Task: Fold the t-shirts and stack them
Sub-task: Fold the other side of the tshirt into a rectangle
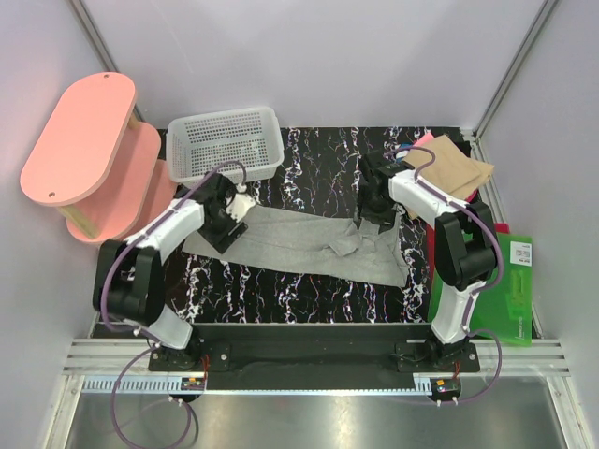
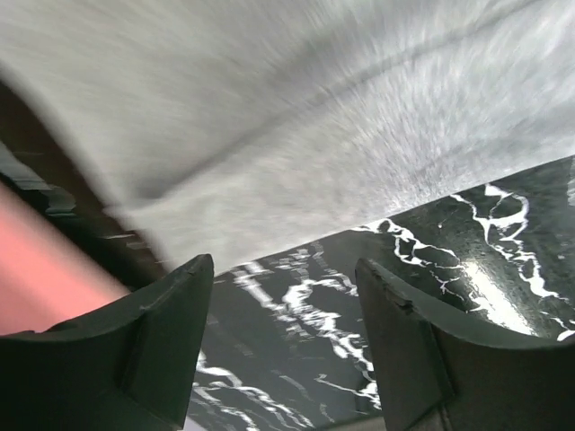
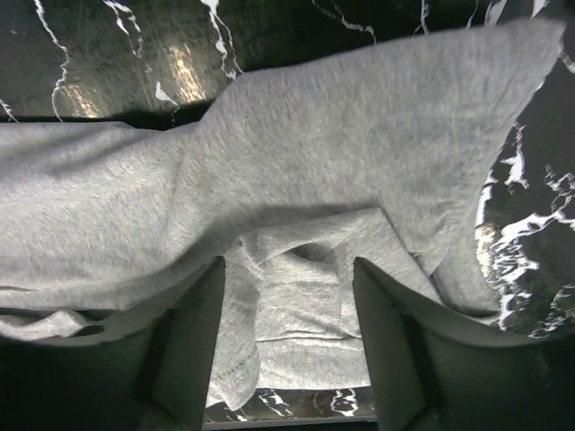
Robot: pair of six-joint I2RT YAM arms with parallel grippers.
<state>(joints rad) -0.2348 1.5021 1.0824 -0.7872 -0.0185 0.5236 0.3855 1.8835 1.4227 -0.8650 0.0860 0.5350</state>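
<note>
Grey t-shirt (image 1: 299, 245): where does it lie? (Supervisor)

Flat on the black marbled table (image 1: 309, 168), just nearer the arm bases than the white mesh basket (image 1: 225, 164). One end sits just in front of the basket's front wall. The rest runs away from the basket toward the right arm's side and ends in a rumpled bunch. (Inspector)

And the second garment? (Supervisor)

Tan t-shirt (image 1: 454, 166), folded, well apart from the basket, at the far right of the table, on the basket's own line. Pink cloth (image 1: 423, 140) shows beneath it. (Inspector)

Left gripper (image 2: 283, 269)? (Supervisor)

Just in front of the basket, over the shirt's nearest end. Fingers apart with nothing between them. The wrist view shows bare table below them and the grey hem just beyond. (Inspector)

Right gripper (image 3: 287, 269)? (Supervisor)

Well apart from the basket, above the bunched end. Fingers apart, with creased grey cloth lying below the gap, not pinched. (Inspector)

Anything else? (Supervisor)

A pink shelf (image 1: 84, 140) just beside the basket on its left. A green board (image 1: 510, 290) far to the basket's right. (Inspector)
</note>
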